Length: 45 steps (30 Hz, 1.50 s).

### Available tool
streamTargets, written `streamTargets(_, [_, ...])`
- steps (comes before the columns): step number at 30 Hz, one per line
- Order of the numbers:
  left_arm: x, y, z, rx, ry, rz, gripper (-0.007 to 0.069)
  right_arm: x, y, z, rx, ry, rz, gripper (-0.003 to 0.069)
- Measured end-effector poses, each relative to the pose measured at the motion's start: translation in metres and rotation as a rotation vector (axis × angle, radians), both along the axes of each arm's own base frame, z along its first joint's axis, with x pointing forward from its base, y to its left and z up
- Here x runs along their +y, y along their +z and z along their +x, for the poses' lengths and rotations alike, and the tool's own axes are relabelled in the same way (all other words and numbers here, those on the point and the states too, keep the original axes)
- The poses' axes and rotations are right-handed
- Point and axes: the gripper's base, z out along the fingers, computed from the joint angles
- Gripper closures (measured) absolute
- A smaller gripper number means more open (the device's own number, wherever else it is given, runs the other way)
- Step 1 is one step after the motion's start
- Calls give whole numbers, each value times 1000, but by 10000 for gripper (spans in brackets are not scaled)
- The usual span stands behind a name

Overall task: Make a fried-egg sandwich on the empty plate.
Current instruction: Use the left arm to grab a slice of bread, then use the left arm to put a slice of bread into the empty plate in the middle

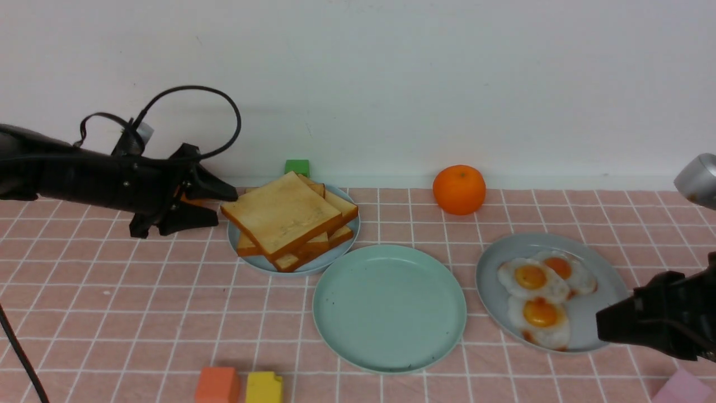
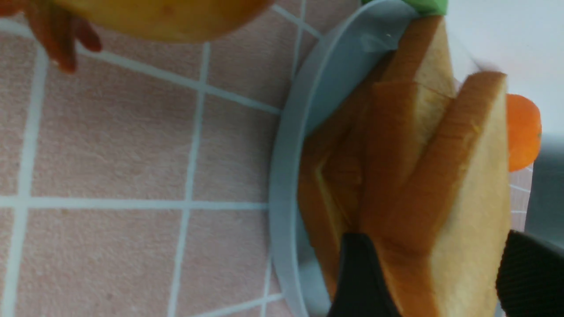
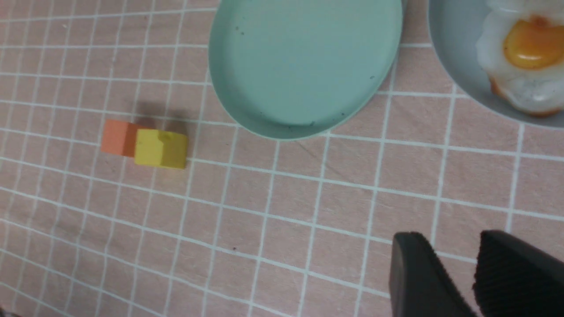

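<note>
Currently the left gripper (image 1: 226, 207) is at the toast stack (image 1: 296, 246), just behind-left of the empty mint-green plate (image 1: 390, 308). Its jaws are wide, straddling the top slice (image 1: 281, 215) at its left corner, not clamped. Close on that 1 slice only and lift clear before swinging over. Fried eggs (image 1: 540, 313) lie right of the plate. The right gripper (image 3: 454, 237) is near them, jaws narrowly parted, empty.

A small green block (image 1: 296, 167) sits beyond the left gripper (image 1: 225, 208), a round orange fruit (image 1: 458, 189) farther off. A pink block (image 1: 685, 389) lies beside the right gripper (image 1: 604, 327), an orange cube (image 1: 217, 385) and yellow block (image 1: 264, 387) side by side well away from it.
</note>
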Motion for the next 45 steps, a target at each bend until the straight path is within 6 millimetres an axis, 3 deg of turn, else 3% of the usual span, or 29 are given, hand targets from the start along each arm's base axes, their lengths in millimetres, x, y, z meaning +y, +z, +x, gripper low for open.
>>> streamTargets(12, [0, -5, 7, -40, 4, -25, 185, 1, 1, 1, -8, -9, 22, 419])
streamTargets(19, [-1, -20, 9, -18, 3, -57, 251, 1, 2, 2, -21, -15, 22, 419])
streamTargets(25, [-2, -19, 9, -44, -14, -52, 361, 1, 2, 2, -23, -16, 22, 419])
streamTargets(26, [-2, -19, 9, -46, -16, -55, 421, 1, 2, 2, -24, -17, 22, 419])
streamTargets(30, [-3, -18, 9, -47, -18, -63, 538, 1, 2, 2, -24, -17, 22, 419])
streamTargets(35, [-3, -17, 8, -47, -32, -81, 543, 1, 2, 2, -24, -17, 22, 419])
streamTargets(39, [5, -3, 5, -81, -43, -131, 543, 1, 2, 2, -26, -18, 22, 417])
streamTargets(45, [12, 50, -2, -239, -131, -171, 543, -1, 1, 2, -29, -14, 2, 417])
